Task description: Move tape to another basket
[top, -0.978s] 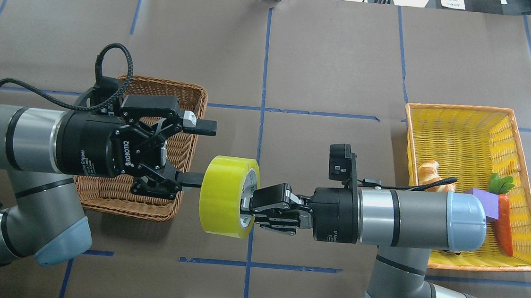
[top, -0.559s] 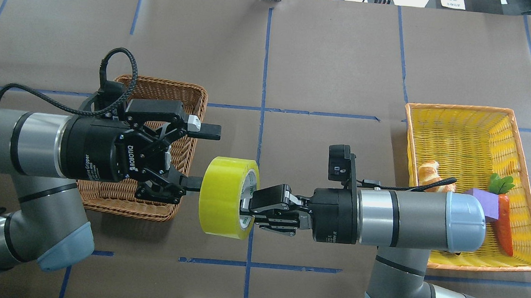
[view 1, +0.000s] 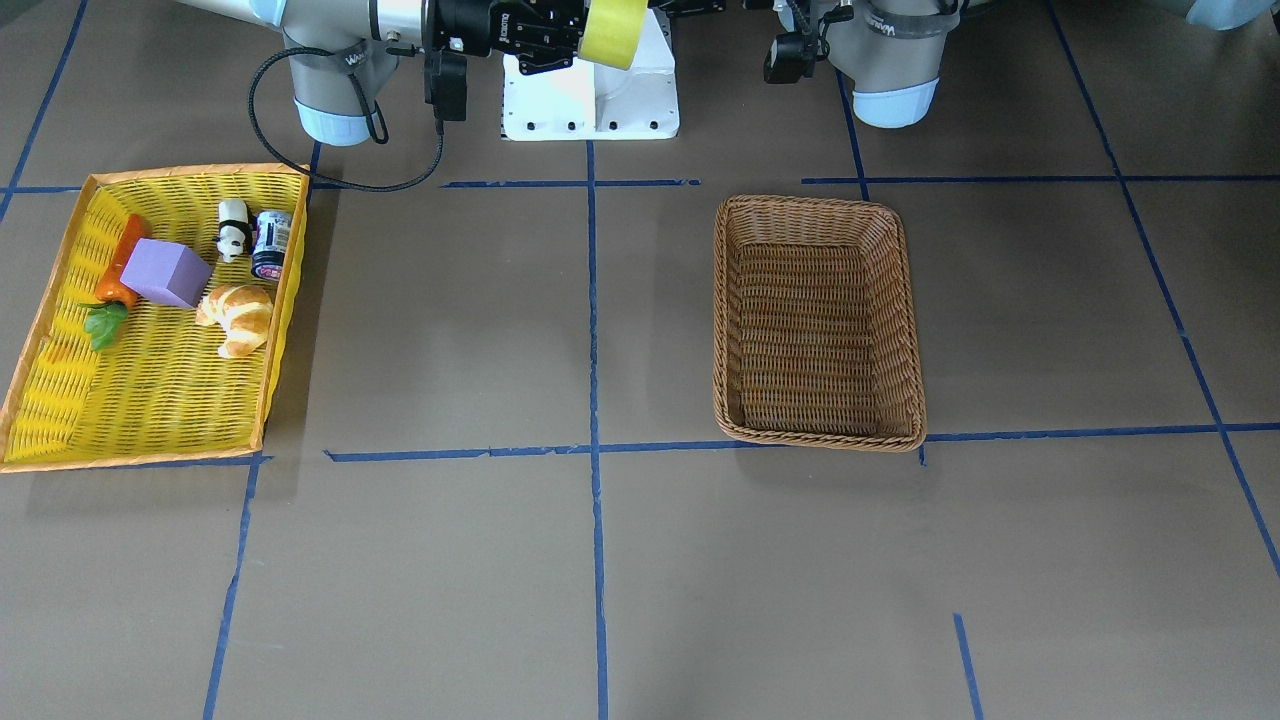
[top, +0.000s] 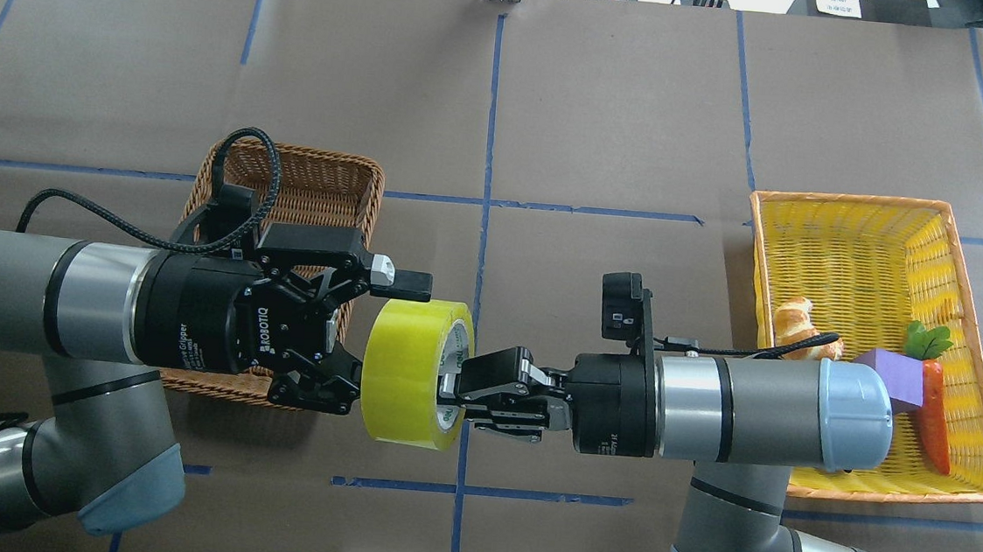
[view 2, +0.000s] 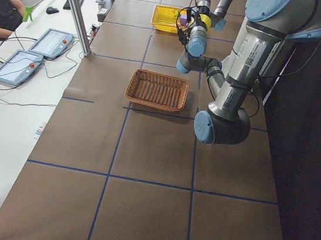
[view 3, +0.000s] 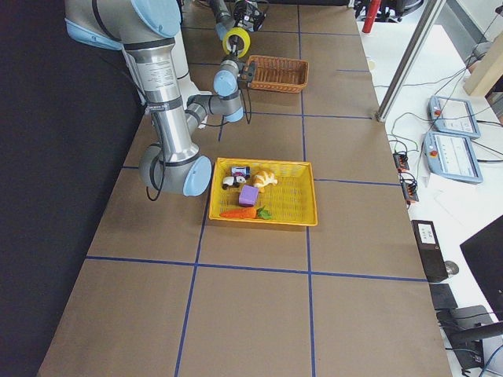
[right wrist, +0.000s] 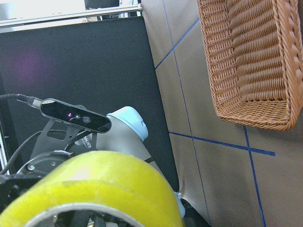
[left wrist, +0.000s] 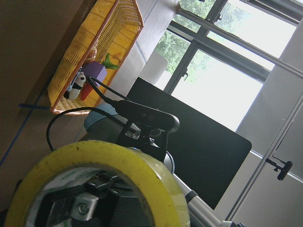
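The yellow tape (top: pixel 409 373) hangs in mid-air over the table's middle, standing on edge. My right gripper (top: pixel 450 389) is shut on its rim at the white core. My left gripper (top: pixel 390 338) is open and straddles the roll from the other side. Its upper finger (top: pixel 407 283) lies just over the roll's top edge, and its lower finger is hidden behind the roll. The tape fills the bottom of the left wrist view (left wrist: pixel 142 165) and of the right wrist view (right wrist: pixel 104 179). The brown wicker basket (top: pixel 311 172) lies empty (view 1: pixel 815 320) under my left arm.
A yellow basket with an orange rim (top: pixel 854 243) stands at the right and holds a croissant (top: pixel 795 322), a purple block (top: pixel 900 378), a carrot (top: pixel 935 416) and small toys (view 1: pixel 250 240). Blue tape lines cross the brown table cover.
My left arm has moved right, and its open fingers have gone from beside the tape to around it. The right gripper and the tape have shifted slightly left.
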Controlling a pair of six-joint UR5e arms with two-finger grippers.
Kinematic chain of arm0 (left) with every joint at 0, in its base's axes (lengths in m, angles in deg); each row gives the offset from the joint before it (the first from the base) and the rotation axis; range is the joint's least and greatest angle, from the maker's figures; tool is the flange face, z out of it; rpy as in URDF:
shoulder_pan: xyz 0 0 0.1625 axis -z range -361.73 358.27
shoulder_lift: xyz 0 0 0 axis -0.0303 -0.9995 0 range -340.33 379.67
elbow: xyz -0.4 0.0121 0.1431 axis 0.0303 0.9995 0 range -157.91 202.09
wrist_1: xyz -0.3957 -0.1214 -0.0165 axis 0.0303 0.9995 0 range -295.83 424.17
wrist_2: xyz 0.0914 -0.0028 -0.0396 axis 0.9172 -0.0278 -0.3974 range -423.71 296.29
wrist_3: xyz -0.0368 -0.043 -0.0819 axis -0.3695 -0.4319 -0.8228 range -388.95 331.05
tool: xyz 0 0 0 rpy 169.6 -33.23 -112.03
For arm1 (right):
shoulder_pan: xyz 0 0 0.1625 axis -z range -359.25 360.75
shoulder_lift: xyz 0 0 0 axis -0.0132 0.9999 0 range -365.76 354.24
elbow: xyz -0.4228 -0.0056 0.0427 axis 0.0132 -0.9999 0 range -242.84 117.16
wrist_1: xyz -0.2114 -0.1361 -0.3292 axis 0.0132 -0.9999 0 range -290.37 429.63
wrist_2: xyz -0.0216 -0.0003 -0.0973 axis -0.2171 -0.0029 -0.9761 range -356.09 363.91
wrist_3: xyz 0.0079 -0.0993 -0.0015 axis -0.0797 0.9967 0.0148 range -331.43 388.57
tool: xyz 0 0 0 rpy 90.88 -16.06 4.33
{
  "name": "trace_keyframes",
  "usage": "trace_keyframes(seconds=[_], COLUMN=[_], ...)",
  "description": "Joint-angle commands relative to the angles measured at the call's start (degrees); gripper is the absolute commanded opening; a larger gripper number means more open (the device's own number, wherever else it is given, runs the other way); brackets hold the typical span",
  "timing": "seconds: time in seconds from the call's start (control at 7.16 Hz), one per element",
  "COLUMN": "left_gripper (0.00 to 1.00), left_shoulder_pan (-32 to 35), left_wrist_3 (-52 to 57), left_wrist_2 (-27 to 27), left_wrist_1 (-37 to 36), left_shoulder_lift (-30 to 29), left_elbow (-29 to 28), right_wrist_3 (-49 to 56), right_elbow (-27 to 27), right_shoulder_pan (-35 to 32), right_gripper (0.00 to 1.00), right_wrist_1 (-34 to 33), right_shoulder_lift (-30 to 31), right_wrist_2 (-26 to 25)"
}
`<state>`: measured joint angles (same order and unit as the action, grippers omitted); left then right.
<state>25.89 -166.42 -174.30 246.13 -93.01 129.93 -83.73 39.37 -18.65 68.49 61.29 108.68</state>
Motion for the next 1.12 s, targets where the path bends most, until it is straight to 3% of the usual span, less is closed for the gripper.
trace_keyframes(seconds=[0.0, 0.14, 0.28, 0.42, 0.98], left_gripper=[0.66, 0.3, 0.05, 0.0, 0.0], left_shoulder_pan=[-0.02, -0.02, 0.06, 0.06, 1.28], left_wrist_3=[0.01, 0.01, 0.1, 0.01, 0.1], left_wrist_2=[0.02, 0.02, 0.02, 0.02, -0.85], left_wrist_1=[-0.02, 0.07, 0.07, 0.07, -0.11], left_shoulder_lift=[0.09, 0.27, 0.53, 0.53, 2.28], left_elbow=[0.0, 0.09, 0.17, 0.26, 3.15], right_wrist_3=[0.15, -0.02, -0.02, -0.02, -0.02], right_elbow=[0.09, 0.17, 0.17, 0.44, 0.53], right_shoulder_pan=[0.07, 0.07, 0.07, 0.07, -0.19], right_gripper=[0.51, 1.0, 1.0, 1.0, 1.0], right_wrist_1=[0.25, 0.25, 0.25, 0.25, 0.34], right_shoulder_lift=[0.01, 0.01, 0.01, -0.08, 0.01], right_wrist_2=[0.0, -0.09, -0.09, -0.09, -0.18])
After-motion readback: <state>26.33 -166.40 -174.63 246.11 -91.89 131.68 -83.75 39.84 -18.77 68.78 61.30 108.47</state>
